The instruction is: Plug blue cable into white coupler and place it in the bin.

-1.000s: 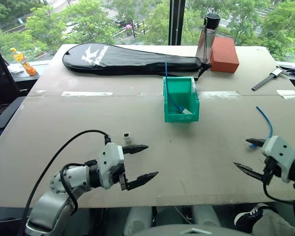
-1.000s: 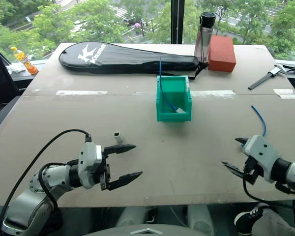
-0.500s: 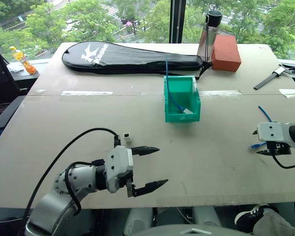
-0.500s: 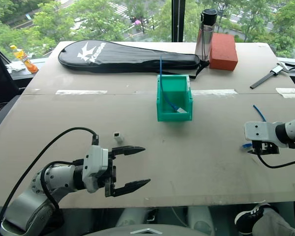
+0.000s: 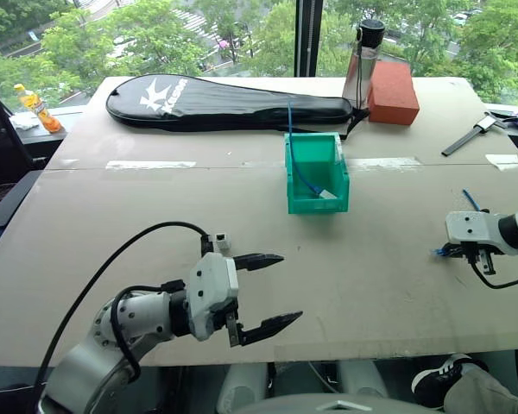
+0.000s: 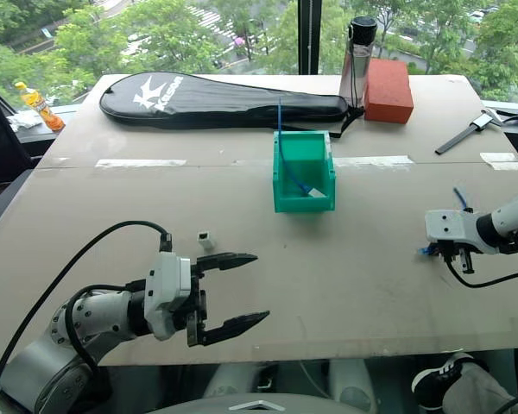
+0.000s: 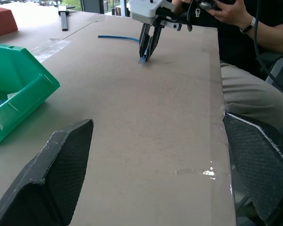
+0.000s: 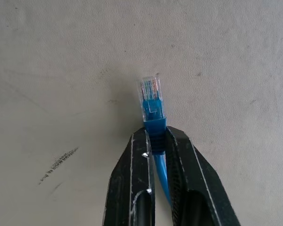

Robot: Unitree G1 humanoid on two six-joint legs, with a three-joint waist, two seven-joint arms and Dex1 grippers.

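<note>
At the table's right side lies the blue cable (image 5: 467, 199). My right gripper (image 5: 450, 251) points down at the table and is shut on the cable just behind its clear plug (image 8: 151, 96). The plug sticks out past the fingertips, close over the tabletop. The white coupler (image 5: 222, 241) stands on the table left of centre, just beyond my left gripper (image 5: 289, 287). That gripper hovers wide open and holds nothing. The green bin (image 5: 316, 205) sits mid-table and holds another blue cable with a white block.
A black racket bag (image 5: 224, 103), a clear bottle (image 5: 363, 73) and a red brick (image 5: 391, 93) line the far edge. A small hand tool (image 5: 470, 136) lies at the far right. A seated person (image 7: 247, 28) is beside the right edge.
My right gripper has swung to point down and has shut on the blue cable near its plug. The left gripper has drifted slightly right and stays open.
</note>
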